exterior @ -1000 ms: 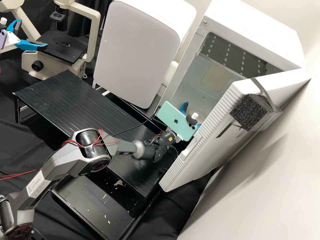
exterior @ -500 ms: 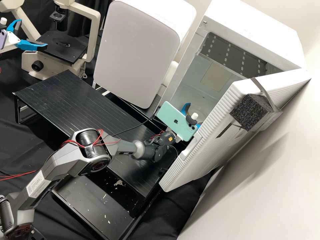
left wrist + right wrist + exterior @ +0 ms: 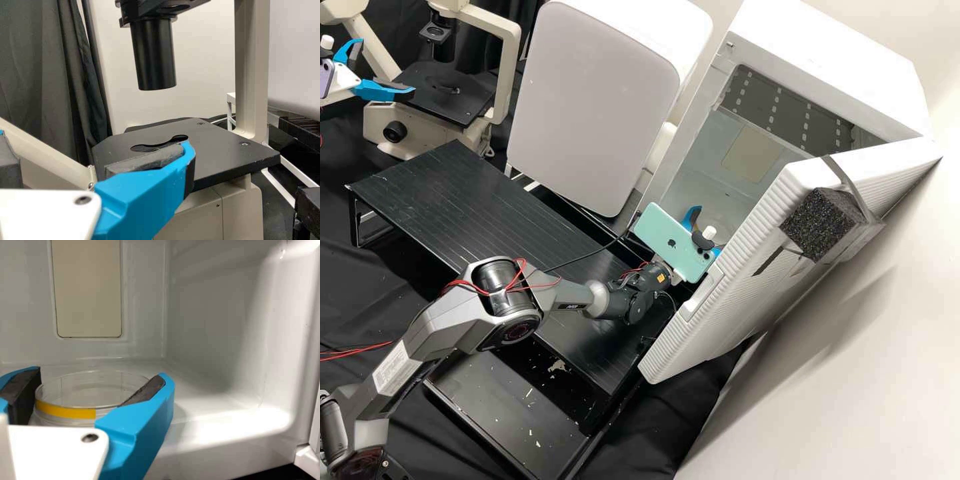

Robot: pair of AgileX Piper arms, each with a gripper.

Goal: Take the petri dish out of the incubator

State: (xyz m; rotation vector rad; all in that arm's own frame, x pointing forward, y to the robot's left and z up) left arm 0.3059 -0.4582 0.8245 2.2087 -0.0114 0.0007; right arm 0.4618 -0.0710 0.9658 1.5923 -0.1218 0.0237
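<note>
Right gripper (image 3: 709,230): closed on the petri dish (image 3: 66,412), one pad on each side. The dish sits upright on the floor of the incubator (image 3: 813,67), whose door (image 3: 727,313) stands open. Left gripper (image 3: 387,69): fingers spread, positioned beside the microscope stage (image 3: 443,100).

In the right wrist view you see the petri dish (image 3: 90,390), of clear, glossy, smooth plastic, with a yellow tape (image 3: 65,411). The incubator (image 3: 833,67) looks smooth and white, quite shiny inside; its door (image 3: 720,320) is ribbed plastic. The foam block (image 3: 817,223) is rough and porous. Both the left tool (image 3: 385,67) and the right tool (image 3: 705,233) have smooth blue plastic, with dull dark pads (image 3: 25,392). Your desk (image 3: 467,200) has a grooved, softly shining surface, near creased black cloth (image 3: 347,287).
</note>
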